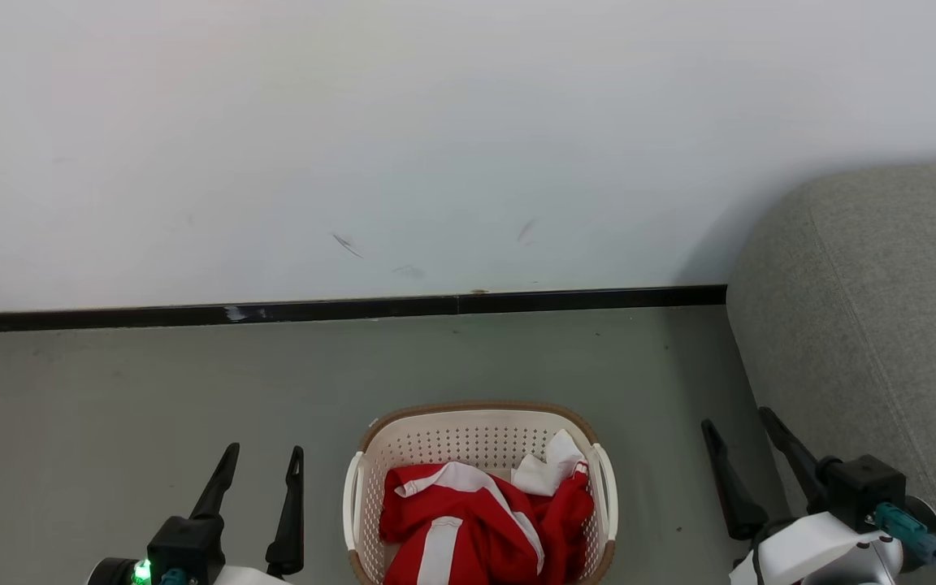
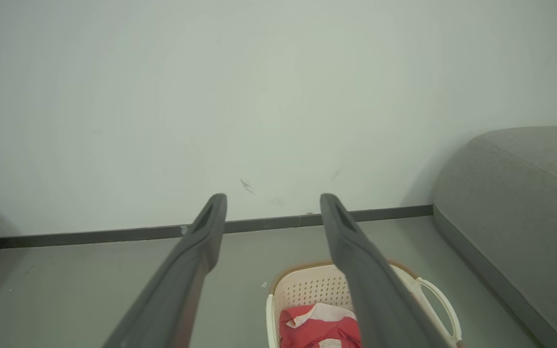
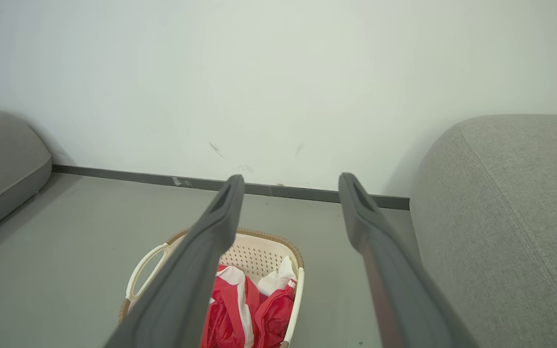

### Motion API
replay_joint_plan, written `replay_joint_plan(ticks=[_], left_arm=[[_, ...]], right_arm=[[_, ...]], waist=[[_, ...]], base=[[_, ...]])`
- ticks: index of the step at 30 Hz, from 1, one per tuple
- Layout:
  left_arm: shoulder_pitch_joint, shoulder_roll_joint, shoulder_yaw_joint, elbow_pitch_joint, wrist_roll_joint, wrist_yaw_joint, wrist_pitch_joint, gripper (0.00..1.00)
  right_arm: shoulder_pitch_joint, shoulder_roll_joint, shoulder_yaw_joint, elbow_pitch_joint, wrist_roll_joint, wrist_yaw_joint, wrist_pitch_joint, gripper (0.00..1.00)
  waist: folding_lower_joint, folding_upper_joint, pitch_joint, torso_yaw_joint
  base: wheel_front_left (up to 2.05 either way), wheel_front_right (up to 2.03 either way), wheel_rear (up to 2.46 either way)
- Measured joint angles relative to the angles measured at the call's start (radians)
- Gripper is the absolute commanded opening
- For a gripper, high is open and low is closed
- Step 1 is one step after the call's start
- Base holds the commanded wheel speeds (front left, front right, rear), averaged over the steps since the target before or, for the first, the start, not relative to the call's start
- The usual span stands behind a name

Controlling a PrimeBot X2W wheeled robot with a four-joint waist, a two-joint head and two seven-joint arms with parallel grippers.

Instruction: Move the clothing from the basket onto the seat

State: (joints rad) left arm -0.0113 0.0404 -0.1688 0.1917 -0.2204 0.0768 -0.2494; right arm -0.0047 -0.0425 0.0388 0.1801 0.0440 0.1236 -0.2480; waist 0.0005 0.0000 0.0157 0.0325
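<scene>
Hanging wide open and empty, left hand [image 1: 265, 448] and right hand [image 1: 734, 417] are flanking the bottom-centre basket [image 1: 476, 404], probably reaching for the clothing [image 1: 476, 520] next.

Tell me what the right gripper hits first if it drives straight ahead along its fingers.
Probably the white wall just above the dark baseboard. The open right gripper aims over the basket, which sits lower, and left of the seat; depth is hard to judge.

The right gripper [image 3: 291, 181] stood with its jaws spread wide. The basket [image 3: 259, 253] (clothing [image 3: 273, 309] heaped inside) sat on the floor [image 3: 80, 227] near the seat [image 3: 510, 217], not touching it.
</scene>
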Motion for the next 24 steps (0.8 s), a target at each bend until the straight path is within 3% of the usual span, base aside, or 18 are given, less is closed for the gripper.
replay_joint_plan(ticks=[24], left_arm=[[0.0,0.0,0.014,0.01,-0.001,0.01,0.0,1.0]], right_arm=[[0.0,0.0,-0.001,-0.008,0.027,0.0,0.0,1.0]], waist=[[-0.0001,0.0,0.015,0.002]], base=[[0.0,0.0,0.0]])
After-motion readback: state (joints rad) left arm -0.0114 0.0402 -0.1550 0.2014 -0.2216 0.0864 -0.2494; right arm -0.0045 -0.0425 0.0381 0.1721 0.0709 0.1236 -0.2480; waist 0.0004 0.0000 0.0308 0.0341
